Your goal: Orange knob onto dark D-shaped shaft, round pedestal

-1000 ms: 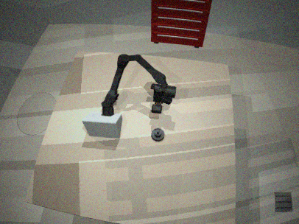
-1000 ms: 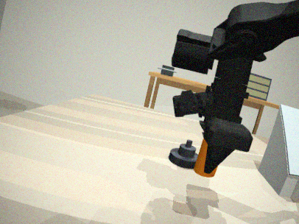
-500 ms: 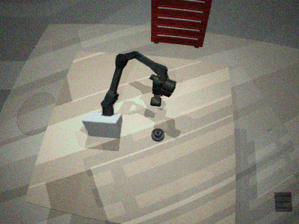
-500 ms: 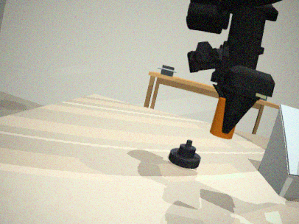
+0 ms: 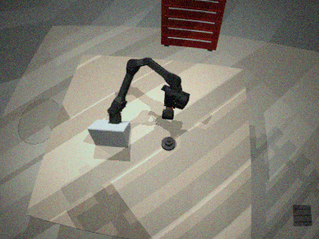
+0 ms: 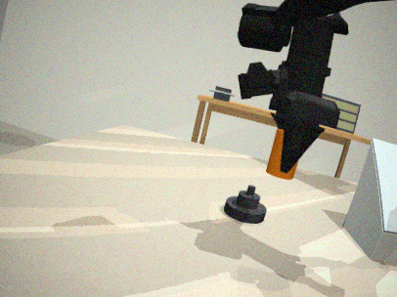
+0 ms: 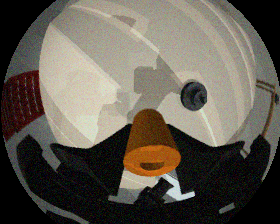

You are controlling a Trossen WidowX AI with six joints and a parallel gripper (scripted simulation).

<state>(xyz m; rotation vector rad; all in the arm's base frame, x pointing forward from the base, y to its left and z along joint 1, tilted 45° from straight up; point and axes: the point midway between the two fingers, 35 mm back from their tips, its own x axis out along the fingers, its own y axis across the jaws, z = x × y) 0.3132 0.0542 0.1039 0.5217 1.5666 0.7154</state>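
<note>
Above and beside the round pedestal (image 5: 168,144) (image 6: 244,210) (image 7: 192,96), your end effector (image 5: 168,113) (image 6: 286,161) (image 7: 149,127) grips the orange knob (image 6: 277,166) (image 7: 151,142) between its fingers. You have the knob raised off the worktop (image 5: 204,156) (image 6: 147,189) (image 7: 80,75), apart from the pedestal's dark upright shaft (image 6: 251,190) (image 7: 203,97).

Partly Out of Sight

Cannot make out any flat side on the tiny dark shaft (image 5: 168,139) (image 6: 251,190) (image 7: 203,97). In the exterior view, can see only part of the orange knob (image 6: 275,159) (image 7: 151,135) behind the gripper (image 5: 168,114) (image 6: 284,166) (image 7: 151,147). Overhead, must lose the red cabinet's (image 5: 192,25) (image 7: 22,102) top beyond the upper edge.
</note>
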